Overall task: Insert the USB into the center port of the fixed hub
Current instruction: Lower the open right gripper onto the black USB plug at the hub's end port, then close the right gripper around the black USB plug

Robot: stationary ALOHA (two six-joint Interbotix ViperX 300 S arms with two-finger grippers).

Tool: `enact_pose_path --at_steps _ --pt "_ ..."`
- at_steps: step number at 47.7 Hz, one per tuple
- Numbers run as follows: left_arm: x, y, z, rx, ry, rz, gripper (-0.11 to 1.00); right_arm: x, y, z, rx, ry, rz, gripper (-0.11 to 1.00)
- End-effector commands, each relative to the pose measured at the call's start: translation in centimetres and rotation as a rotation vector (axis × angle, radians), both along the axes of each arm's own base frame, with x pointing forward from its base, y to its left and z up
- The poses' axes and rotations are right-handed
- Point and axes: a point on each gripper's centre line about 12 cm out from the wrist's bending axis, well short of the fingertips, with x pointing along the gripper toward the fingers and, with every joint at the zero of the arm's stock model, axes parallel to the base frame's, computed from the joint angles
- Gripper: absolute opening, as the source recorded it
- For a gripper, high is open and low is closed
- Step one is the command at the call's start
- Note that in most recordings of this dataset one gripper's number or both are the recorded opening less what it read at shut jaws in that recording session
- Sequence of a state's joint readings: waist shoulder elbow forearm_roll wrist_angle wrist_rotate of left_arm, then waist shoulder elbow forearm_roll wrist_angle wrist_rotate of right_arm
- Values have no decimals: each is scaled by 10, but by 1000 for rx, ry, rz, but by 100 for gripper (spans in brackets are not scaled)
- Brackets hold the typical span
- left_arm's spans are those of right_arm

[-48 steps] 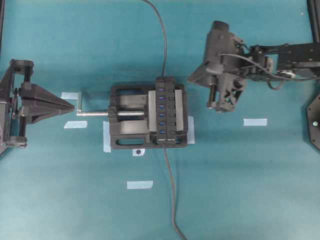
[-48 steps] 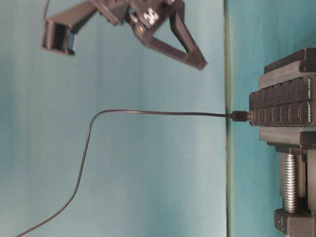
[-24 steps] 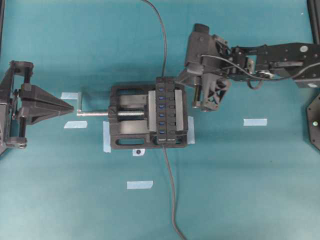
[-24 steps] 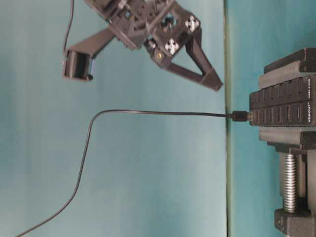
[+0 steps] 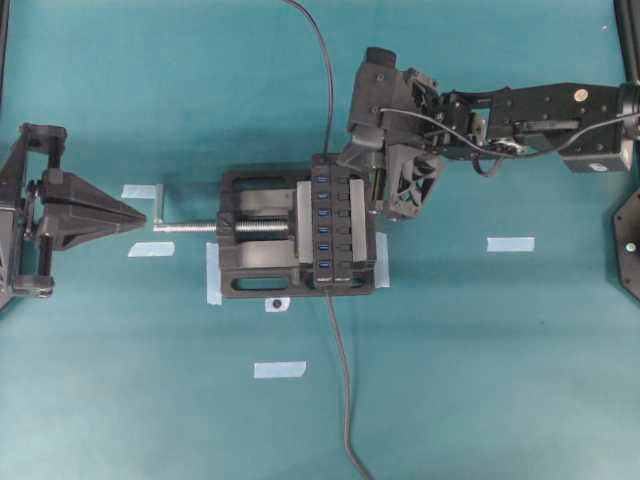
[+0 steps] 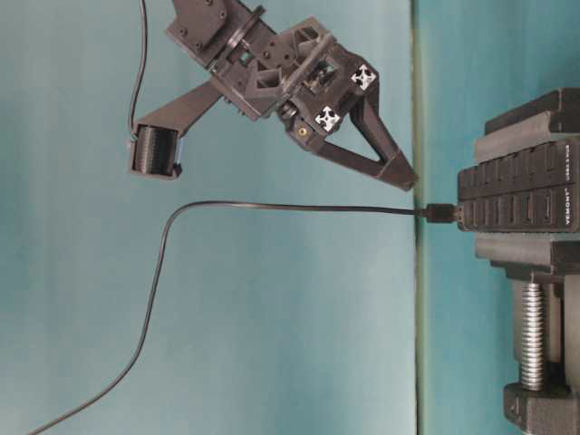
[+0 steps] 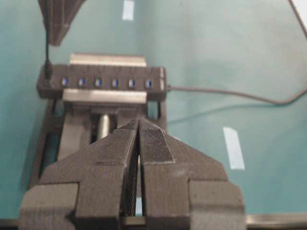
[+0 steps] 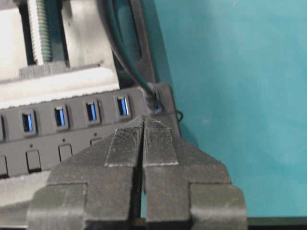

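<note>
Since the earlier overhead picture the right gripper (image 5: 372,190) has been carried leftward across the table (image 5: 500,380) and has been brought to the upper right corner of the hub (image 5: 335,222); the left gripper (image 5: 140,212) has been kept where it was, well left of the vise (image 5: 260,235); both pairs of fingers are pressed together with nothing held between them, as is seen from each wrist camera, the left gripper (image 7: 139,125) pointed at the vise screw (image 7: 102,125) and the right gripper (image 8: 143,122) just over the hub's end by its last blue slots; in the table-level view the right gripper's tip (image 6: 405,178) is found just above a small black plug (image 6: 441,213), which is seated in the end of the hub (image 6: 517,195), its thin cable (image 6: 272,207) run away from it and curved off toward the picture's lower left; the hub is clamped in the vise, its row of blue slots faced upward; the center port (image 5: 323,223) is seen with nothing in it; a second cable (image 5: 340,380) is led from the hub's other end to the bottom edge of the overhead view; which cable bears the USB cannot be told; several strips of pale tape (image 5: 510,244) are stuck to the table around the vise
</note>
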State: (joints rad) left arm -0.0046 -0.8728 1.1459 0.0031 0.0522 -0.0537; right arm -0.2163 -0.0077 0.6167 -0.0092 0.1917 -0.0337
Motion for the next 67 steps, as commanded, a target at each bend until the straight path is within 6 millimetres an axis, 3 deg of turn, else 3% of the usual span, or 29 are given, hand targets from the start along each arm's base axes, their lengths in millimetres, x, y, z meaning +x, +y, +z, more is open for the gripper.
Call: enact_pose_path --at_steps 1,14,20,25,35,44,67 --pt "2 0 7 3 -14 -1 0 4 -2 11 -16 -30 5 -1" --pt "2 0 7 1 -14 0 0 8 -3 15 -49 -68 29 3" --pt "3 0 7 1 -14 0 0 9 -3 15 -60 -79 36 13" --pt "3 0 6 1 -12 -2 0 10 -3 15 -61 -82 37 33" --pt "2 0 4 1 -8 0 0 14 -4 12 -58 -77 35 88" --pt "2 0 5 1 -11 -2 0 20 -6 12 -60 -79 36 83" --pt "2 0 5 0 -8 0 0 24 -8 0 -55 -69 30 82"
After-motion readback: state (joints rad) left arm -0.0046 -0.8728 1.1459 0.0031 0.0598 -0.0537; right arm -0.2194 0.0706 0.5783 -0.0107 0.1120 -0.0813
